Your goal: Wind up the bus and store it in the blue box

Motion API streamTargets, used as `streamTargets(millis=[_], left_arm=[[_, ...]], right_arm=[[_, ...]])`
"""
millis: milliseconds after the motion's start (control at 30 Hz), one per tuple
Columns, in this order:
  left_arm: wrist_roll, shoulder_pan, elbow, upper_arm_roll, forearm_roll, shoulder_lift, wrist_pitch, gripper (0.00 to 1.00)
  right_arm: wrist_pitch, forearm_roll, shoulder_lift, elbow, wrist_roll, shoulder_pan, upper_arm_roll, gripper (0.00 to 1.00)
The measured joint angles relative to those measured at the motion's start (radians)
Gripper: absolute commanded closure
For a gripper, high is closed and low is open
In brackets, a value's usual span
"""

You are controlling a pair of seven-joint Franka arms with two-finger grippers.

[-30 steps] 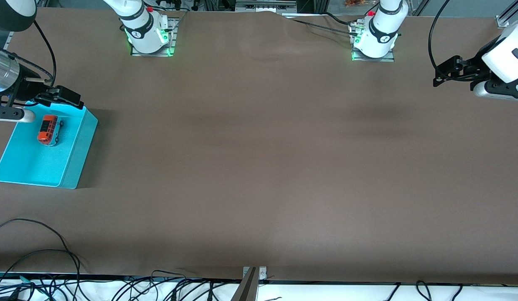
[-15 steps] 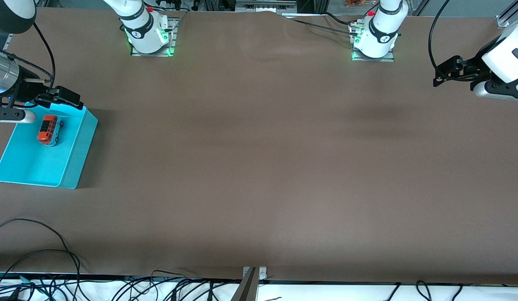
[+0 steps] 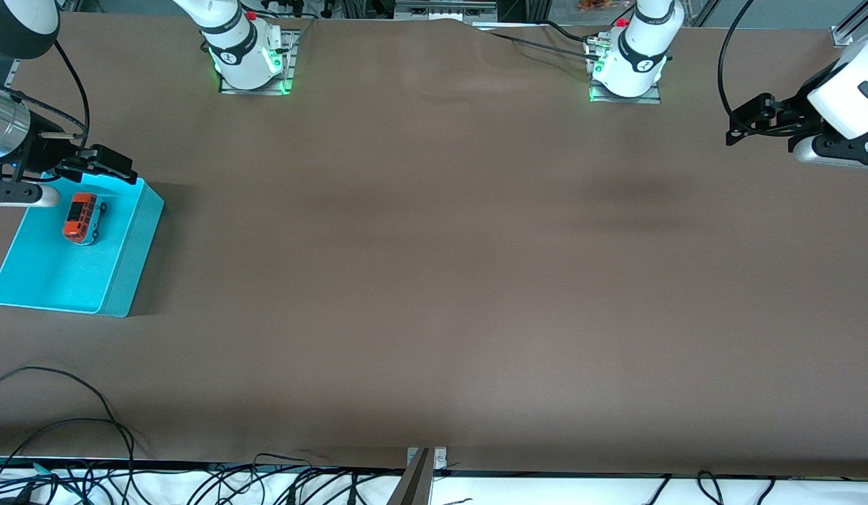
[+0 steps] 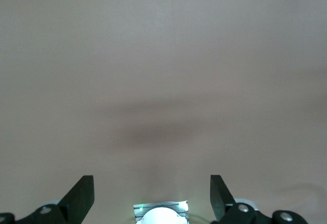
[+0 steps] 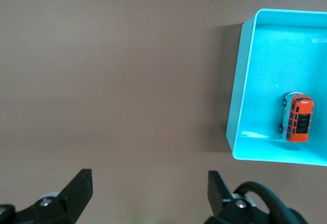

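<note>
The orange-red bus (image 3: 81,217) with its dark roof panel lies inside the blue box (image 3: 48,277), in the half farther from the front camera. The box stands at the right arm's end of the table. My right gripper (image 3: 106,167) hangs open and empty over bare mat beside the box. In the right wrist view the bus (image 5: 298,124) and the blue box (image 5: 273,55) lie off to one side of the open right gripper (image 5: 148,193). My left gripper (image 3: 746,123) waits open over the left arm's end of the table; the left wrist view shows the left gripper (image 4: 152,196) empty over bare mat.
A brown mat (image 3: 434,280) covers the table. The two arm bases (image 3: 248,66) (image 3: 627,73) stand along the edge by the robots. Loose cables (image 3: 69,428) and a metal bracket (image 3: 427,459) lie at the edge nearest the front camera.
My right gripper has barely moved. The bus, the box and the left arm have not moved.
</note>
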Motion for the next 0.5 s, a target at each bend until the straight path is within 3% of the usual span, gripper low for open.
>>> streamTargets(millis=[500], left_arm=[[0.000,0.000,0.000,0.000,0.000,0.000,0.000,0.00]], right_arm=[[0.000,-0.003,0.001,0.000,-0.028,-0.001,0.000,0.00]])
